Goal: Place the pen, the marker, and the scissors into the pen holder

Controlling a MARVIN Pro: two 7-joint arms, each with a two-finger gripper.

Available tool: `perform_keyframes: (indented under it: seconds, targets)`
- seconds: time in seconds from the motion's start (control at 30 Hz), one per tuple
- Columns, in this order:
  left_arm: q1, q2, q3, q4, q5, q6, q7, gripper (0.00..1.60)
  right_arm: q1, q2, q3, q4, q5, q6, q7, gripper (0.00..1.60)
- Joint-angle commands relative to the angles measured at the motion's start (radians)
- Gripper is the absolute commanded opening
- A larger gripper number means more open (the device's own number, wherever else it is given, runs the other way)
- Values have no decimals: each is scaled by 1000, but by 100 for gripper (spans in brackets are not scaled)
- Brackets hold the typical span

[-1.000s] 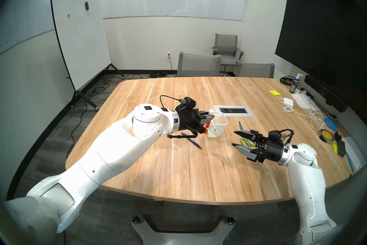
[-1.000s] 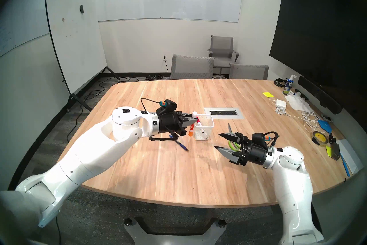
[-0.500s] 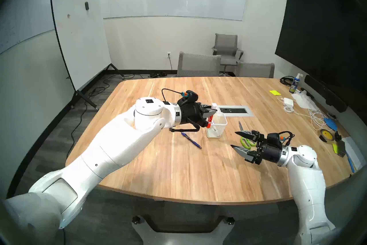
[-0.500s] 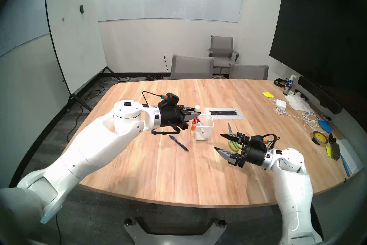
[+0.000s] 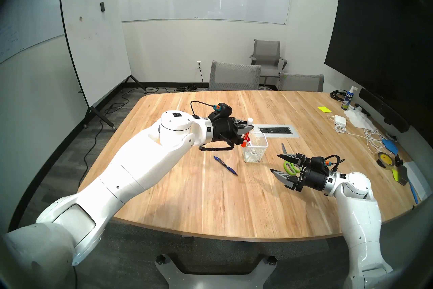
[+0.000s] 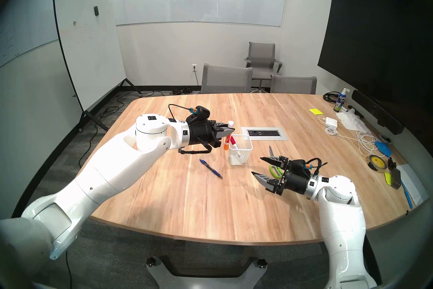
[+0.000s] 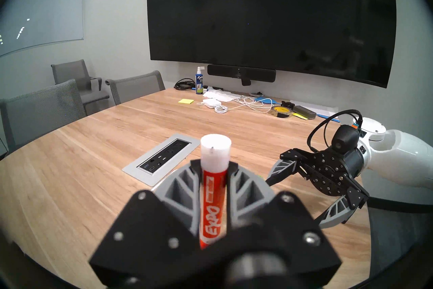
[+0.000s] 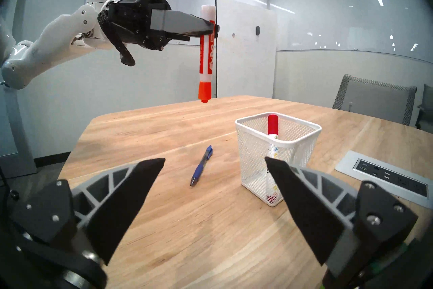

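- The left gripper (image 8: 212, 25) clamps an orange-capped marker (image 8: 206, 56) upright, cap down, above the table (image 5: 210, 199); the white mesh pen holder (image 8: 278, 154) stands below and just to the gripper's right, toward the table's middle, 1 red-capped marker (image 8: 273, 125) already inside
- The right gripper (image 5: 278, 164) hangs wide and empty over the green-handled scissors (image 5: 291, 167) right of the holder; the blue pen (image 5: 225, 165) lies flat left of the holder, nearer the left arm
- Against 1 second earlier, the marker's cap sits higher, level with the holder's rim instead of beside its wall
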Motion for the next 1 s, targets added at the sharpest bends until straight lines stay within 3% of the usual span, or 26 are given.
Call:
perform_keyframes:
  seconds: [0.0,0.97]
  targets:
    - [-58,-30,-12,25,2,-17,-16,0,12,-6,4,-19,7,16,-6,160]
    - [-196,-177,25,296,25,-81,-126,0,14,-15,14,-23,-5,26,-1,160]
